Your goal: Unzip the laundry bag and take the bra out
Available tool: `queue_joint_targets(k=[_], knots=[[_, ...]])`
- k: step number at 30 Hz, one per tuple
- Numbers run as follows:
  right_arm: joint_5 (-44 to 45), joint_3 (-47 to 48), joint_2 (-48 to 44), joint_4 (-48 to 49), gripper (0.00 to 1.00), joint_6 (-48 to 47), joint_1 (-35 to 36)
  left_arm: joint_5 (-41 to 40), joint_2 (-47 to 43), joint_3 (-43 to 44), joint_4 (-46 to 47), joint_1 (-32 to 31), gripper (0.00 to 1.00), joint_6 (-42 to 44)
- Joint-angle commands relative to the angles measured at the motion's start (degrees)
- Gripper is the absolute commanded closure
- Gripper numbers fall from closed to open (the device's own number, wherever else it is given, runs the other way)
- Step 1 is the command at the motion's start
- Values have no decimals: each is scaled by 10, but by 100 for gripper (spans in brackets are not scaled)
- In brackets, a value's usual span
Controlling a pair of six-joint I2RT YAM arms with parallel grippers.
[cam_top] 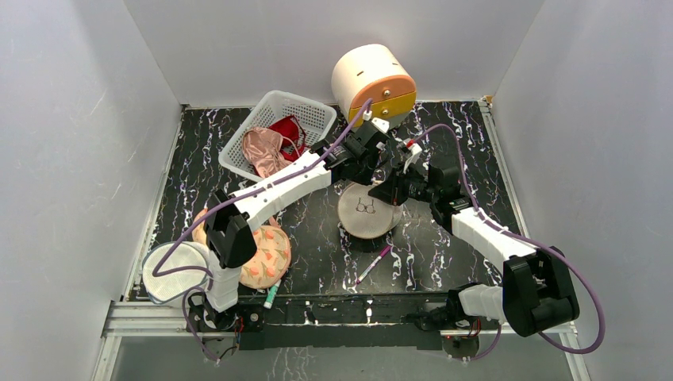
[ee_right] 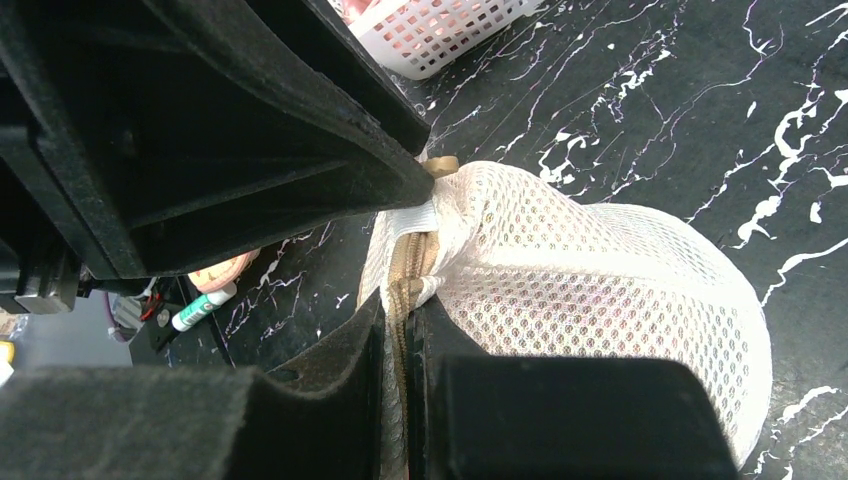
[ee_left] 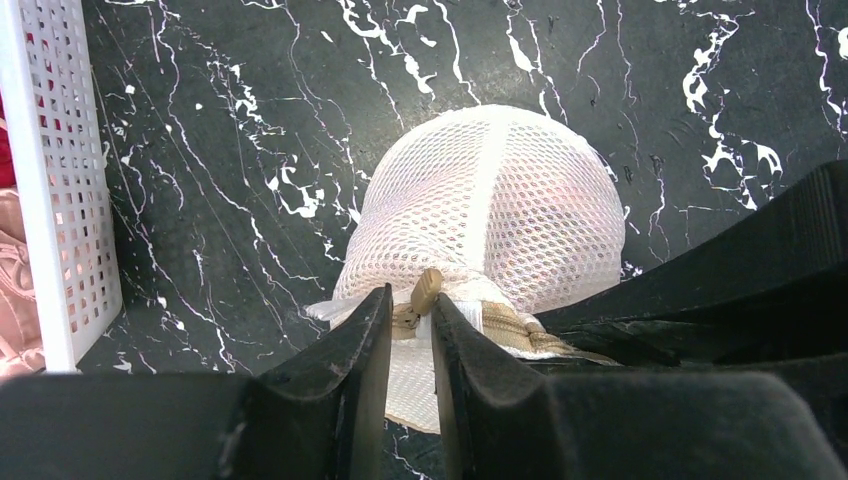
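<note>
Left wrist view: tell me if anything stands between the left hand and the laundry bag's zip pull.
Nothing visible does. The left hand has a finger on either side of the tan zip pull at the rim of the laundry bag. The right hand pinches the zip seam just beside it, close but not between them.

Held up over the middle of the table [cam_top: 444, 254]: bag [cam_top: 367, 213], with pen [cam_top: 373, 264] just before it on the near side. Standing behind and left of bag: basket [cam_top: 311, 103], holding clothes [cam_top: 266, 151]. Standing behind bag at the back wall, right of basket: drum [cam_top: 373, 79]. Lying near-left under the left arm: padded piece [cam_top: 268, 255], with mesh disc [cam_top: 171, 274] left of it and marker [cam_top: 271, 295] just before it. Meeting at bag's far rim: left gripper [ee_left: 410, 305] part open around pull [ee_left: 427, 290]; right gripper [ee_right: 398, 315] just right of it, pinching zip [ee_right: 405, 270].
</note>
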Motion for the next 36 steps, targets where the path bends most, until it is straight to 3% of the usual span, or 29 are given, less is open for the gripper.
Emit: queue_joint_targets(k=[1,15,20,25,36], knots=[[-6,21,-17,43,100,5,4,-15,-6,24,-11,-4,81,6],[-2,21,-22,43,100,5,6,4,11,34,-12,-4,76,4],[0,19,-24,42,100,5,6,0,9,34,-13,-4,82,6],[4,14,-29,46,100,8,6,-12,-2,32,-8,-4,100,6],[107,-32,-68,81,96,92,6,-104,-135,-103,76,-4,100,-30]])
